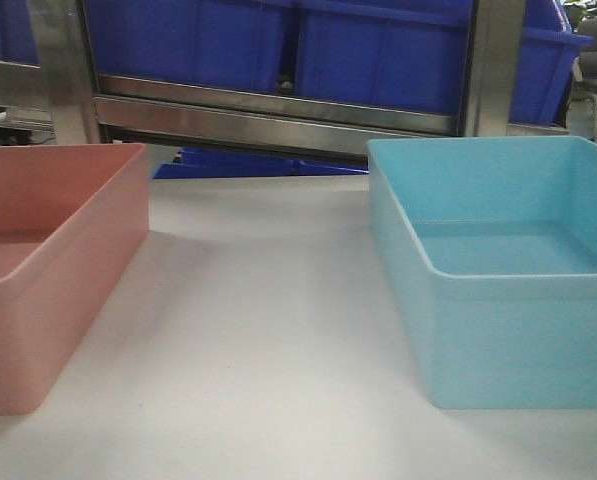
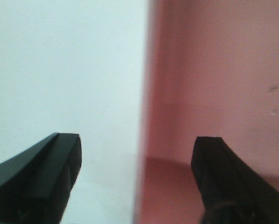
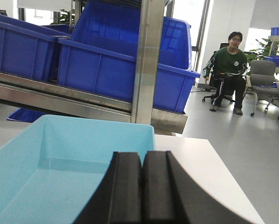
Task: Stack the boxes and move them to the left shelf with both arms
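Observation:
Two open-top boxes stand apart on the white table [image 1: 268, 330]: a salmon pink box [image 1: 48, 260] at the left and a light blue box [image 1: 508, 270] at the right. My left gripper [image 2: 138, 142] is open and straddles a wall of the pink box [image 2: 214, 84], with one finger outside over the table and one inside the box. My right gripper [image 3: 141, 156] is shut, its pads pressed together, low over the right side of the light blue box [image 3: 60, 158]. The blue box's right wall runs under its fingers. The left shelf is not in view.
A steel rack [image 1: 278, 115] with dark blue storage bins [image 1: 378, 50] stands right behind the table. Its upright post [image 3: 146, 60] rises just past the blue box. A person [image 3: 228, 65] sits on an office chair at the far right, beyond the table edge.

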Controlling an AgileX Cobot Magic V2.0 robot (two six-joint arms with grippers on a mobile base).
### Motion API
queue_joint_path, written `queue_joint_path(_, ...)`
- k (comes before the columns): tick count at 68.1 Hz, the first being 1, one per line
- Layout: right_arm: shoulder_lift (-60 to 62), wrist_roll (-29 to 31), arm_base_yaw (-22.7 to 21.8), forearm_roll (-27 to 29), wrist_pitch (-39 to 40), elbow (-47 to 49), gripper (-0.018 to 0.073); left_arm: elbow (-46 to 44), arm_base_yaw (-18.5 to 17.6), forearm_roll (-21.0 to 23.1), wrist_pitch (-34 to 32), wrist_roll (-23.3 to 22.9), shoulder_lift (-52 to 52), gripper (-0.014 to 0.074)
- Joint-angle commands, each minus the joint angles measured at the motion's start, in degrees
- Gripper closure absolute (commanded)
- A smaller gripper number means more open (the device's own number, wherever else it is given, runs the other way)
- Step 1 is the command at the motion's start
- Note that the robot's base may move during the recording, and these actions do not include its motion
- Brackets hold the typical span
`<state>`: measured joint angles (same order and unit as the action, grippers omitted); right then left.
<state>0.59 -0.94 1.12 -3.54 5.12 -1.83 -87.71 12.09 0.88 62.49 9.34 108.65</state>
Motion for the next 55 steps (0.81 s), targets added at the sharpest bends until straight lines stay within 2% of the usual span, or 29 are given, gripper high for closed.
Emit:
queue_joint_path(1, 0.27, 0.54, -0.12, 0.16, 5.06, 0.23, 0.0506, -2.14, 0.62, 0.18, -0.86, 0.01, -1.51, 0.0192)
queue_joint_path(7, 0.27, 0.54, -0.12, 0.16, 5.06, 0.23, 0.0506, -2.24, 0.62, 0.31, -0.86, 0.01, -0.67, 0.0202)
queue_joint_path(12, 0.27, 0.54, -0.12, 0.16, 5.06, 0.23, 0.0506, -2.29, 0.62, 0.59, -0.64, 0.01, -0.16, 0.0246)
queue_joint_path(28, 0.27, 0.54, -0.12, 0.16, 5.06, 0.23, 0.0506, -2.29, 0.62, 0.67, 0.46, 0.01, 1.02, 0.0545)
queue_joint_path(33, 0.27, 0.54, -0.12, 0.16, 5.06, 0.23, 0.0506, -2.29, 0.62, 0.67, 0.81, 0.01, 1.26, 0.0614)
queue_joint_path(44, 0.27, 0.54, -0.12, 0.16, 5.06, 0.23, 0.0506, -3.3, 0.51, 1.74, 2.08, 0.01, 1.26, 0.0608)
queue_joint_path(55, 0.27, 0.54, -0.12, 0.16, 5.06, 0.23, 0.0506, -5.28, 0.27, 5.76, 6.62, 0.01, 0.22, 0.0608)
